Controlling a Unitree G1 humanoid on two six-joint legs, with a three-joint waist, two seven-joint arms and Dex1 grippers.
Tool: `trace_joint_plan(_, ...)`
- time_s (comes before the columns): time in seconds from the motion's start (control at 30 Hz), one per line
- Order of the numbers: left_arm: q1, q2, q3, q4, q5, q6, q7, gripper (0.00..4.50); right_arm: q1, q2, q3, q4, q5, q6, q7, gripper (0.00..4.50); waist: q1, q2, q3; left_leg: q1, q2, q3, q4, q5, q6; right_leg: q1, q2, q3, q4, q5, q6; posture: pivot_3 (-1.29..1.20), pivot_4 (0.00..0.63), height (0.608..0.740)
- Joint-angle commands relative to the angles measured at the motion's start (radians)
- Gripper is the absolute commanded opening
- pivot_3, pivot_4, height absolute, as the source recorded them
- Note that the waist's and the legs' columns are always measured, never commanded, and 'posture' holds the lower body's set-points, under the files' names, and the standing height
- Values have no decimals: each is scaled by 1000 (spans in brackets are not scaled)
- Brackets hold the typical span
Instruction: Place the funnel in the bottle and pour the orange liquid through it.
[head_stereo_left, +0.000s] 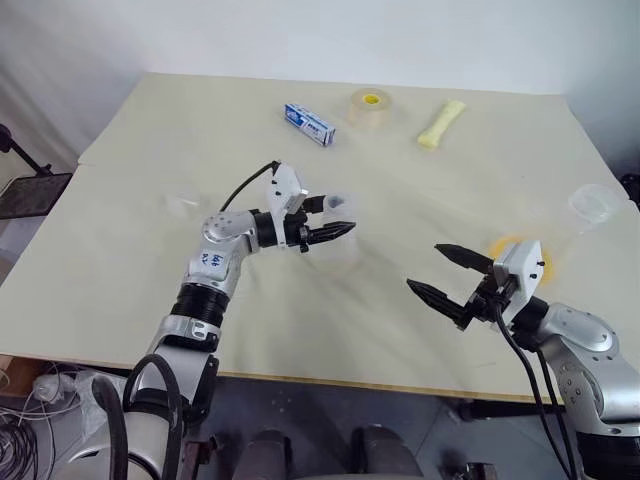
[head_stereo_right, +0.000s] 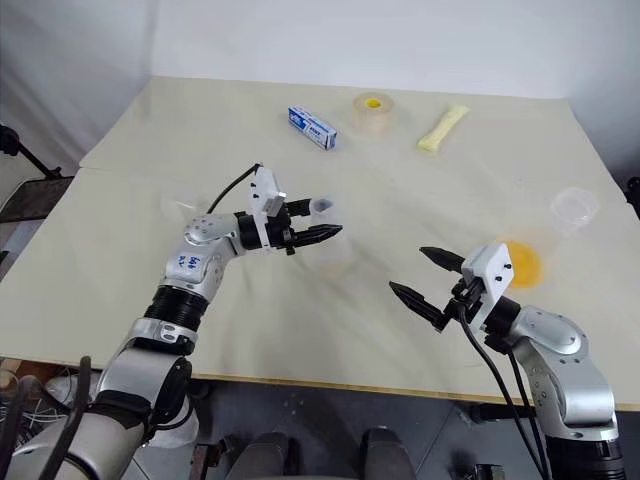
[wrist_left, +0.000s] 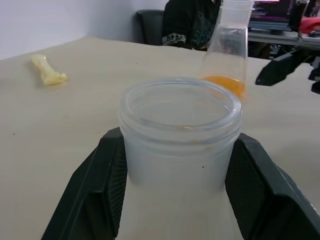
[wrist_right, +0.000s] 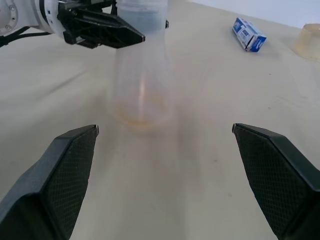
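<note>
The bottle (head_stereo_left: 342, 255), a clear empty conical flask, stands upright near the table's middle. My left gripper (head_stereo_left: 338, 218) points level at its neck, with one black finger (wrist_left: 95, 195) on each side just under the rim (wrist_left: 180, 100), and it is opening around the bottle. My right gripper (head_stereo_left: 423, 266) hovers open and empty to the bottle's right, facing it. Behind the right wrist stands a second clear flask (wrist_left: 230, 45) holding the orange liquid (head_stereo_right: 522, 262). The funnel (head_stereo_right: 573, 208), small and clear, lies on the table's left side.
At the table's far side lie a blue-and-white box (head_stereo_left: 309, 123), a tape roll with a yellow centre (head_stereo_left: 369, 107) and a pale yellow packet (head_stereo_left: 441, 124). A person in dark clothes (wrist_left: 190, 22) sits beyond the table.
</note>
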Motion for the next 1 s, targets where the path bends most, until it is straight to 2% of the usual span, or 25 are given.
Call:
trace_joint_plan(0.03, -20, -14, -18, 2, 23, 3, 0, 3713, -13, 5, -14, -25, 16, -8, -15, 4500, 0, 0, 0, 0, 0, 0, 0, 0, 0, 0, 0, 0, 0, 0, 0, 0, 150, 740)
trace_joint_plan(0.1, -11, -9, -14, -16, 17, 15, -11, 4330, -21, 7, -9, -19, 14, -9, -18, 4500, -2, 0, 0, 0, 0, 0, 0, 0, 0, 1, 0, 0, -1, 0, 1, 0, 150, 740)
trace_joint_plan(0.13, -4, -4, -9, -30, 12, 21, -14, 4443, -24, 7, -7, -17, 12, -10, -19, 4500, -3, 0, 0, 0, -1, 0, 0, 0, 0, 1, 0, 0, -1, 0, 0, 0, 150, 740)
trace_joint_plan(0.53, 133, 90, 71, -339, -97, 259, 8, 4443, -44, -8, -9, 7, 13, -7, -7, 4500, -5, 1, 0, 0, 0, 0, 0, 0, 0, 0, 0, 1, 0, 0, 0, 0, 150, 740)
trace_joint_plan(0.73, 168, 184, 143, -454, -151, 372, 31, 4443, -69, -30, -8, 37, 16, 0, 34, 4500, -6, 1, 1, 0, 0, 0, 0, 0, 0, 0, 0, 1, 0, 0, 0, 0, 150, 740)
trace_joint_plan(1.0, 354, 299, 350, -657, -194, 435, 211, 4443, -124, -53, 14, 121, 3, -15, 108, 4500, -11, 2, 1, 1, 1, -1, 0, 0, 0, 0, -1, 4, 0, 0, 0, 0, 150, 740)
